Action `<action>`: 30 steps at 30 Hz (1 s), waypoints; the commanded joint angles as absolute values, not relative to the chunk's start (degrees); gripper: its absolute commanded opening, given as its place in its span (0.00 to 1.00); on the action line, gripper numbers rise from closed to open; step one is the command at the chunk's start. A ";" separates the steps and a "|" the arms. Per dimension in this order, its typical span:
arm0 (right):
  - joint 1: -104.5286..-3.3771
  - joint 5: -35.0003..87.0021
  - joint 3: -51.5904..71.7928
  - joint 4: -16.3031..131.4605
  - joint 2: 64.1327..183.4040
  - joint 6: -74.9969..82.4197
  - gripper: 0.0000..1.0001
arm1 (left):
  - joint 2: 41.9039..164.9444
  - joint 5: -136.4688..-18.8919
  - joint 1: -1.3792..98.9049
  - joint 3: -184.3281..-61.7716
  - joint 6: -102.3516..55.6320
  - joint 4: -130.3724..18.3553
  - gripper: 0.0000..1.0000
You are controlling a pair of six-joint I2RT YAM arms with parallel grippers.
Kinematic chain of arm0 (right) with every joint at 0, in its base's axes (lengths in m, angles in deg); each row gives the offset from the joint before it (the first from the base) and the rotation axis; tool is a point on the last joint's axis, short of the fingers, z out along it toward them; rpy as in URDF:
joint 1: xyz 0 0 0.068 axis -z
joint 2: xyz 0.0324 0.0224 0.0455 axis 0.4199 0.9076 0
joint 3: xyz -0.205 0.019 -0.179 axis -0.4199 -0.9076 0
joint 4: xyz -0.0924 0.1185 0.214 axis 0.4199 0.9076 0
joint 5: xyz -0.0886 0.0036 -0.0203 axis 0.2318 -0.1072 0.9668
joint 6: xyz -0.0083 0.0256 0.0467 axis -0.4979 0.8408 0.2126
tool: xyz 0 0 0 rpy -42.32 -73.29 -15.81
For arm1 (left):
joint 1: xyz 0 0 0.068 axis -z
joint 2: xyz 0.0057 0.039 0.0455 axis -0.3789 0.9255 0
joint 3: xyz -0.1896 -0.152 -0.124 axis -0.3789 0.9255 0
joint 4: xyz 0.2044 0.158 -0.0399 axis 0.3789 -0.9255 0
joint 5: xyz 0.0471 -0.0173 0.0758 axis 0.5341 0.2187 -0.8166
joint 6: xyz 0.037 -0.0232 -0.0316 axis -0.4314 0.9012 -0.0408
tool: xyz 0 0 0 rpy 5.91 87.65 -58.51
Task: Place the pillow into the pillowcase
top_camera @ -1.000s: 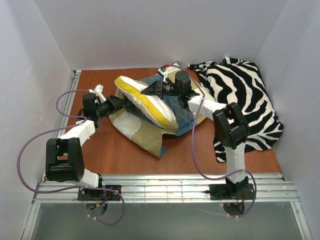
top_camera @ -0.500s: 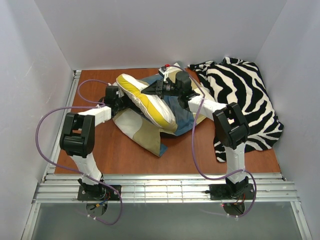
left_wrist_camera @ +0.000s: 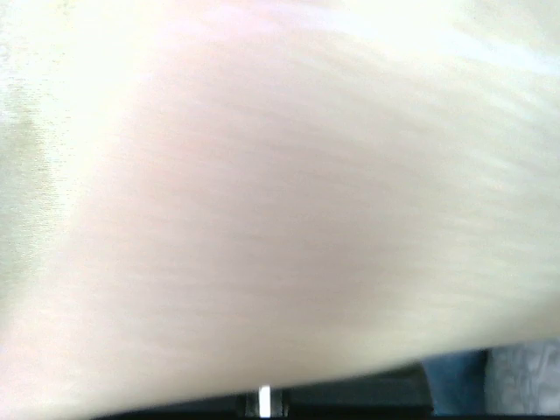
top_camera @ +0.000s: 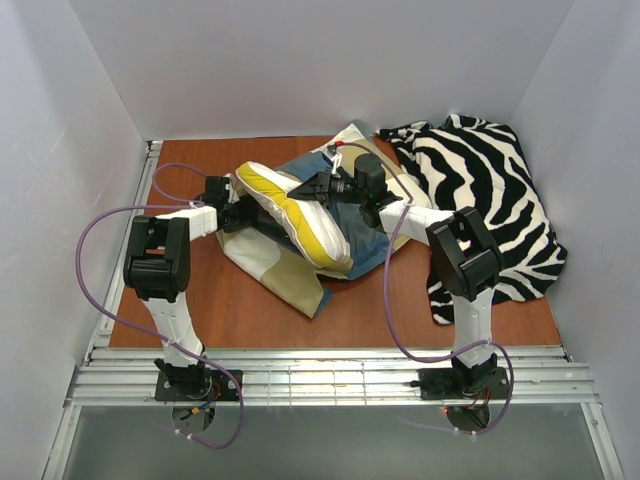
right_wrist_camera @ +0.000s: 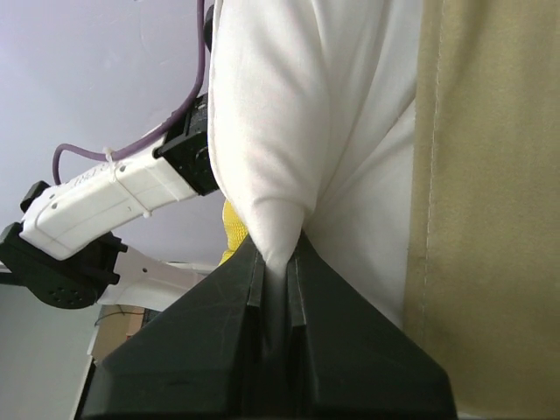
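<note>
Top external, right gripper (top_camera: 305, 187) pinching pillow (top_camera: 280, 200), left gripper (top_camera: 240, 212) clenched inside pillowcase's mouth.

You are getting soft, even light from overhead in the top view. The white walls (top_camera: 300, 60) are bouncing it around, so the desk (top_camera: 230, 310) is showing only faint, fuzzy-edged shadows beside the pillow (top_camera: 290, 205) and the pillowcase (top_camera: 270, 260). That view is coming through sharp, with the walls leaning outward toward the corners.

Your left wrist camera is giving you almost nothing. Pale cloth (left_wrist_camera: 280, 201) is filling the frame, blowing out to cream-white glare and smearing into streaks of blur; only a dark strip (left_wrist_camera: 332, 404) along the bottom edge is holding contrast.

Your right wrist view is reading crisp. The pillow's white folds are shading softly to grey, while the right tool (right_wrist_camera: 275, 254) is sinking into near-black silhouette.
</note>
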State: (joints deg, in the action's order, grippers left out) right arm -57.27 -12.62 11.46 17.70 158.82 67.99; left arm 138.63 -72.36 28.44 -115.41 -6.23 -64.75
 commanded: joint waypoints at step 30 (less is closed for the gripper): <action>-63.58 3.31 25.51 78.49 171.34 -9.95 0.01 | 117.66 -50.45 11.72 -122.77 -12.09 -68.14 0.00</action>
State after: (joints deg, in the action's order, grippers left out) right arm -64.66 -2.32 25.27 58.92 166.43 0.56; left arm 118.71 -51.31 15.13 -117.18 -13.53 -76.59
